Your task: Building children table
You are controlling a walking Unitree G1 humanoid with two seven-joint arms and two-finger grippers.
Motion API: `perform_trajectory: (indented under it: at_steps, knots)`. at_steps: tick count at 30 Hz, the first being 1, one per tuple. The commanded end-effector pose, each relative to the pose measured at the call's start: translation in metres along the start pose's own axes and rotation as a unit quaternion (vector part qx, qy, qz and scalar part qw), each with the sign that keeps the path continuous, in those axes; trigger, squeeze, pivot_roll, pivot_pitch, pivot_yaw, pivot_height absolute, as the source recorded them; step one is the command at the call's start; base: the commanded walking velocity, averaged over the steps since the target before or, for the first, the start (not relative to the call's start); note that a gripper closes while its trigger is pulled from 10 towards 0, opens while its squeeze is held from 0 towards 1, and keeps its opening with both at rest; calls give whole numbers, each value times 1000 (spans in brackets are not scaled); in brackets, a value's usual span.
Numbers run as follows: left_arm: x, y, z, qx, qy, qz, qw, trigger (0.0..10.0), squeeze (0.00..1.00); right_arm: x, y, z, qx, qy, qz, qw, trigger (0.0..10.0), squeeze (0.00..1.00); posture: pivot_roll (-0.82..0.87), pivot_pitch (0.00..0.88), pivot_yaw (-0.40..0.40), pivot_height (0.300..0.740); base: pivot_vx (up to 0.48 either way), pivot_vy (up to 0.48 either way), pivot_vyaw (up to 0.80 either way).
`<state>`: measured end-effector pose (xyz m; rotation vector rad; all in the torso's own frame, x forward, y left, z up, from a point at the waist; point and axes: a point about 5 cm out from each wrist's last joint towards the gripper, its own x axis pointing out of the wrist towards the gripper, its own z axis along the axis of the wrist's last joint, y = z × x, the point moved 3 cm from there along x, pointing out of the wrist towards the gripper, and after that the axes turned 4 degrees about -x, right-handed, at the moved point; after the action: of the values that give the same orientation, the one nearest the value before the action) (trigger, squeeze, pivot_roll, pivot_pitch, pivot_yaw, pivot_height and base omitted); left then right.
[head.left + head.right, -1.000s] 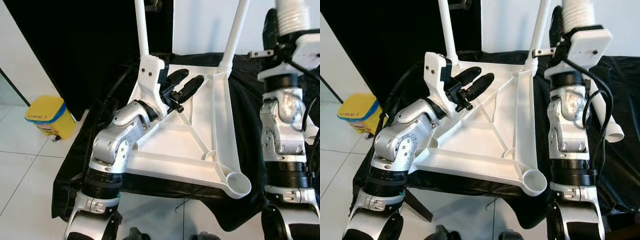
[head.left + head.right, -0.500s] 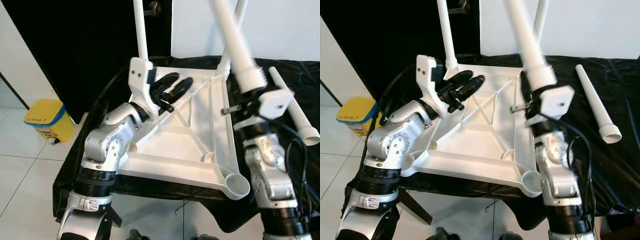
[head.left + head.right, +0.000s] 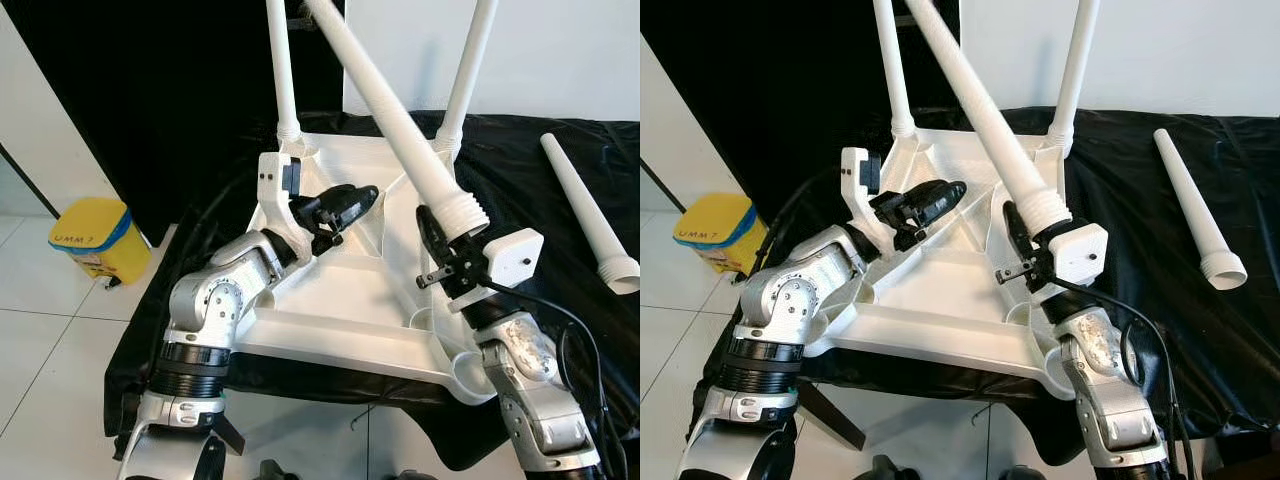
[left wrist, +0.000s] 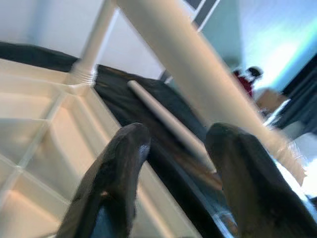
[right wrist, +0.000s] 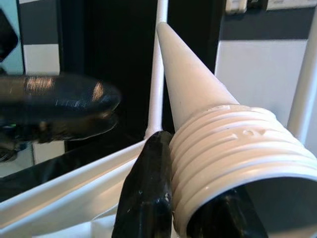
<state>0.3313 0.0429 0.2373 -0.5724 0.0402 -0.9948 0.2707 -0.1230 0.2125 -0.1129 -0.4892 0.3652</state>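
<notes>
Table top [image 3: 352, 290], white plastic and turned underside up so its ribs show, lies on the black-draped counter [image 3: 540, 200], its near edge at the counter's near edge. The right gripper [image 3: 1025, 245] has its fingers [image 5: 148, 193] closed on a loose table leg [image 3: 400, 135], pinching the wall of the threaded collar at its wide end, one finger inside the opening and one outside; the wrist view shows one black finger pressed flat against the ribbed threads. That leg slants up and away toward the far left, its narrow tip running out past the top of the head views, and its threaded end hangs above the table top's right rail, a little back from the open round socket [image 3: 478, 370] at the near right corner. The left gripper [image 3: 345, 205] hovers low over the left half of the upturned top with its fingers [image 4: 114, 178] parted and nothing between them, pointing toward the held leg. Two more legs already stand upright in the far left corner [image 3: 282, 70] and far right corner [image 3: 468, 70] of the top. A fourth leg [image 3: 585, 210] lies flat on the cloth by the counter's right edge, well apart from the top, wide end nearest. A yellow bin [image 3: 92, 235] sits on the tiled floor [image 3: 50, 340] off the counter's left side.
</notes>
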Motion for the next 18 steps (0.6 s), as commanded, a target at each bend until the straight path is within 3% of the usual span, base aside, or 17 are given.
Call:
perform_trajectory:
  at_steps: [1, 10, 11, 18]
  knots:
    - [-6, -18, -4, -35, 9, -125, 991, 10000, 1000, 0, 8, 4, 10, -4, 23, 1000, 10000, 0, -190, 78, 58, 740, 0, 0, 0]
    - [-5, -15, -6, -73, 5, -131, 989, 10000, 980, -2, 25, 0, 25, 11, 83, 996, 10000, 0, -192, 78, 60, 740, 0, 0, 0]
    - [-3, -13, -6, -79, 5, -128, 989, 10000, 0, -2, 30, 0, 31, 14, 103, 994, 10000, 0, -192, 78, 59, 740, 0, 0, 0]
    - [1, -5, -5, -90, -1, -112, 990, 10000, 0, -2, 41, 0, 45, 18, 150, 988, 10000, 0, -194, 81, 58, 740, 0, 0, 0]
